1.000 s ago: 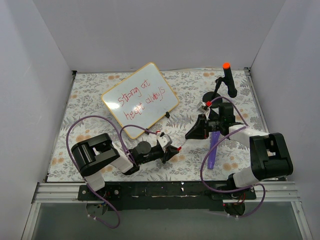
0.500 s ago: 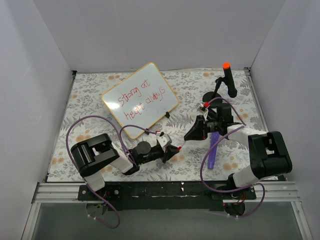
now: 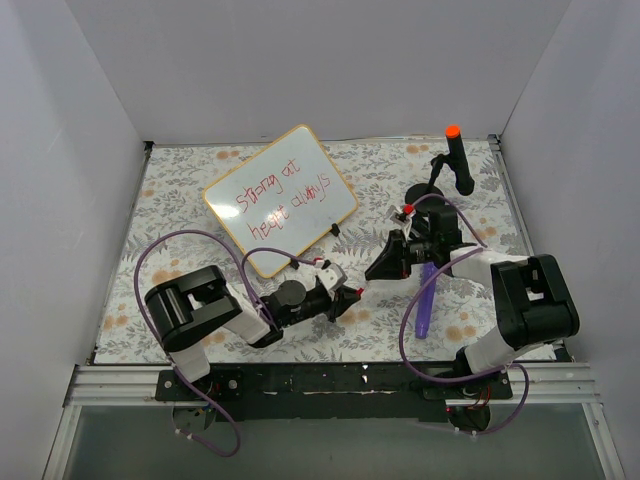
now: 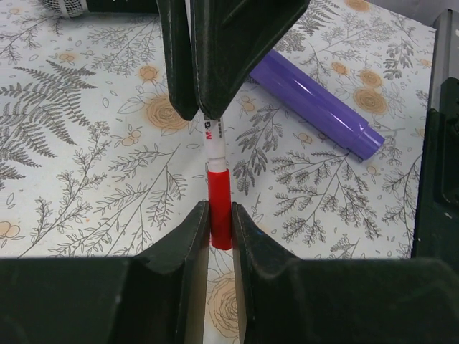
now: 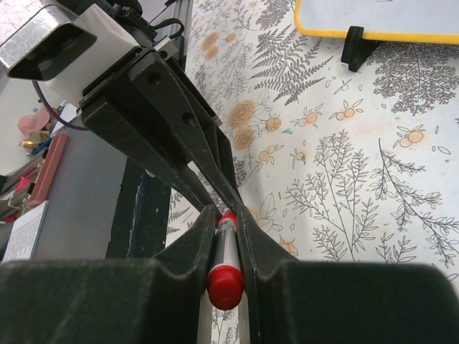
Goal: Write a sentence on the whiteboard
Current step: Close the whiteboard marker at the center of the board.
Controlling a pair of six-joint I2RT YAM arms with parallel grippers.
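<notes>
So: marker pinned between both arms, board already written

- Left fingers are clamped on the red end of the marker. It looks like the cap, but I can't confirm.
- Right fingers are clamped on the white barrel from the opposite side.
- The two sets of fingertips sit almost touching, nose to nose, well above the surface.
- Key relation: the marker's long axis runs straight along the line between the two sets of fingers, one end in each. Any cap pull or push has to go along that line, and a sideways offset would lever the barrel in the grip.
- Board sits just left of centre, close to the left arm. Its long axis is tilted, near corner toward the left arm, so the left arm is slightly nearer.
- Sentence is on it in red, two lines, and looks complete.
- Judgement: writing is done and this is a cap-on step, not a reach for the board.
- Purple pen lies loose beside the right arm, clear of the fingers.
</notes>
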